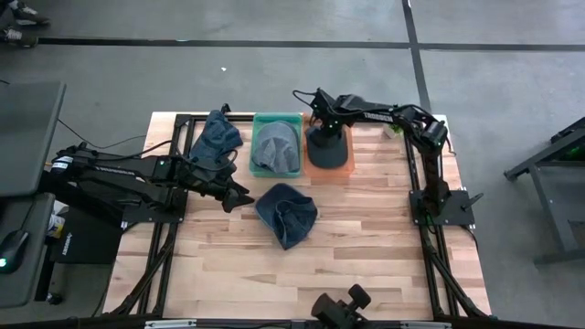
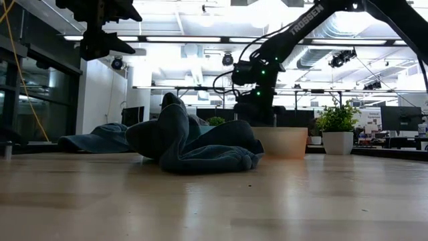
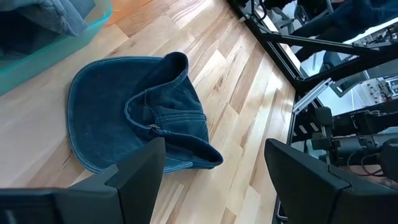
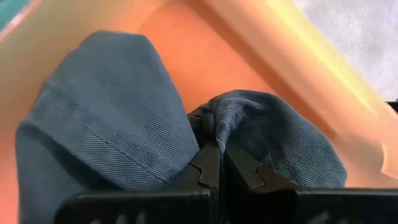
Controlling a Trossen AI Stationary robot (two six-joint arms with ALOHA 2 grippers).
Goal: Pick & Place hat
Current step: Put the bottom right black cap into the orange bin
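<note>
A dark blue-grey hat is in the orange bin at the table's far side, with my right gripper shut on it from above. A second blue hat lies crumpled on the wood at mid-table, its brim flat on the boards. My left gripper hovers open just left of that hat, fingers apart with nothing between them; the same hat shows ahead of those fingers. A third hat lies at the far left. My right gripper pinches a bunched fold of the hat's cloth between its two fingers. The fingers come from above, pointing steeply down. The hat spreads below them inside the orange bin; whether it rests on the bin's floor I cannot tell.
A green bin holding a grey hat stands left of the orange bin. Black frame rails run along the table's left and right sides. Bare wood lies toward the near edge.
</note>
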